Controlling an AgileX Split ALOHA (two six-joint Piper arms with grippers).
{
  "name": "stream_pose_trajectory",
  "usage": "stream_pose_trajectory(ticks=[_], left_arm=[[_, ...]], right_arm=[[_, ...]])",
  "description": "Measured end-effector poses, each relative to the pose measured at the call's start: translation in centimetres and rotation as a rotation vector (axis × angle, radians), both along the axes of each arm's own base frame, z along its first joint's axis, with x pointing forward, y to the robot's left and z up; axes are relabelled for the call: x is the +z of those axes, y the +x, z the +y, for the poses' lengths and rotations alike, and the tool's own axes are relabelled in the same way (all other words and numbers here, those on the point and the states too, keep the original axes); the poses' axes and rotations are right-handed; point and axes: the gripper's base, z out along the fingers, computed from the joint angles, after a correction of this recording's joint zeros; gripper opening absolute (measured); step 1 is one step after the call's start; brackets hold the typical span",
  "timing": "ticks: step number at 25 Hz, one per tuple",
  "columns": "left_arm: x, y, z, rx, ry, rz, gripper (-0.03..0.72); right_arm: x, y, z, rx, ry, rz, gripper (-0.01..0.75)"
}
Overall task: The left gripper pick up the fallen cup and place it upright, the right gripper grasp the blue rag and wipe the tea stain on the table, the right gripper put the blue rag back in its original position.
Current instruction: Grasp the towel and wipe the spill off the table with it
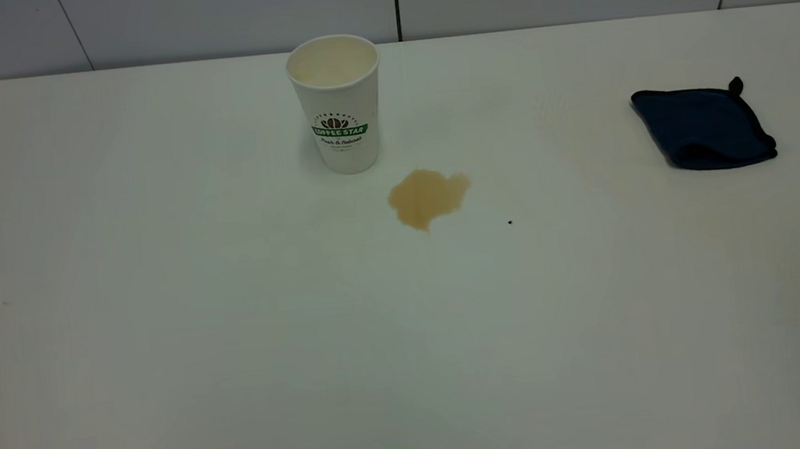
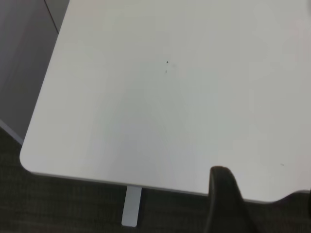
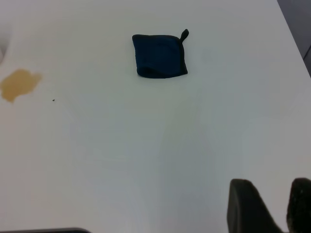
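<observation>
Cup [image 1: 338,104]: one, white paper with a green logo band, standing upright on the table [image 1: 239,351], mouth up.

Nearest the exterior camera: bare white tabletop, with a few tiny dark specks at the left.

Mid-table:
- One tea stain [image 1: 428,196], a light-brown irregular puddle, just beside the cup's base on its near right, not touching it.
- One small black speck [image 1: 510,222], near the stain on its right.

Farther back:
- One blue rag [image 1: 705,127], folded, dark-edged with a small loop at one corner, well apart to the right of the cup.

Grippers: two.
- Left gripper [image 2: 228,204]: one finger shows over a rounded table corner; the claw is apart.
- Right gripper [image 3: 272,206]: two fingers slightly apart, holding nothing, well short of the rag.

Room: grey panelled wall [image 1: 212,18] behind the table; dark floor [image 2: 58,204] below its edge.
</observation>
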Motion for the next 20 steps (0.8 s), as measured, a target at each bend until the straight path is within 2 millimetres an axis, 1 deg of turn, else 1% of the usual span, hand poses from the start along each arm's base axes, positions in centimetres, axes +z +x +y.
stream_pose_trajectory(ticks=[3, 20], left_arm=[[-0.05, -0.4, 0.01, -0.001, 0.001, -0.028, 0.44], [-0.06, -0.41, 0.01, -0.002, 0.002, -0.026, 0.44]], right_arm=[[0.0, 0.0, 0.0, 0.0, 0.0, 0.0, 0.24], [0.0, 0.0, 0.0, 0.0, 0.0, 0.0, 0.24]])
